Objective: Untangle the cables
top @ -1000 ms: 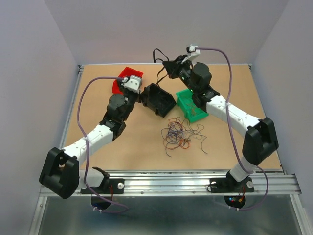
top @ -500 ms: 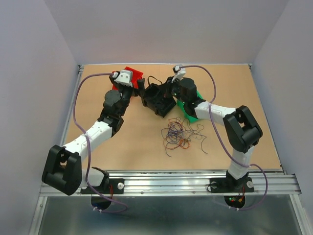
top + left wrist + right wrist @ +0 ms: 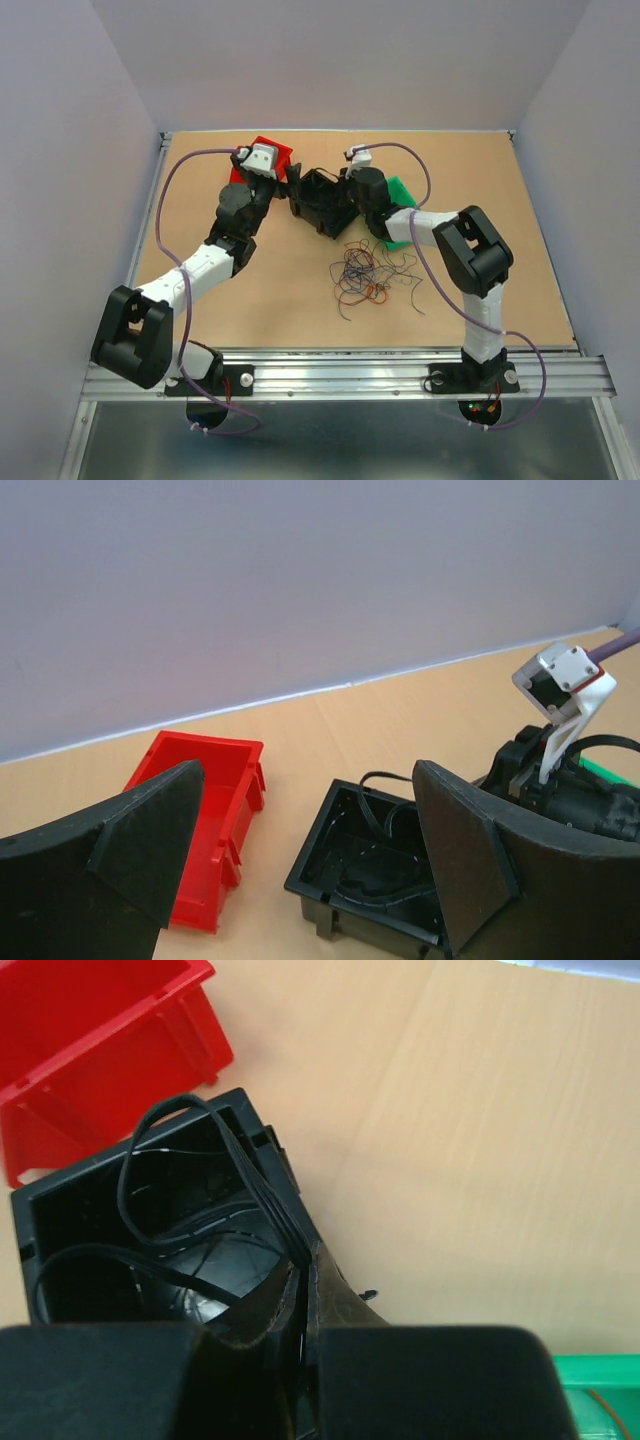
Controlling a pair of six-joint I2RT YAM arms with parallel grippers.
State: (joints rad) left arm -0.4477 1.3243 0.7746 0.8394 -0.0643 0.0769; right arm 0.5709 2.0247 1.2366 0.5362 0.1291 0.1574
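Observation:
A loose tangle of thin red, blue, purple, orange and black cables [image 3: 364,272] lies on the table in front of the bins. My right gripper [image 3: 304,1282] is shut on a bundle of black cables [image 3: 245,1165] whose loops hang into the black bin [image 3: 25,1225]. In the top view this gripper [image 3: 346,196] sits at the bin's right rim [image 3: 312,222]. My left gripper [image 3: 306,815] is open and empty, looking level out over the black bin [image 3: 325,900] with black cable [image 3: 378,798] inside. In the top view it [image 3: 284,186] is at the bin's left side.
A red bin [image 3: 268,147] stands left of the black one and looks empty in the left wrist view [image 3: 200,810]. A green bin [image 3: 402,190] sits right of it, partly under my right arm. Grey walls close the table's far and side edges.
My right gripper came down and left from high near the far wall to the black bin, bringing the black cables into it. My left gripper shifted slightly toward the red bin.

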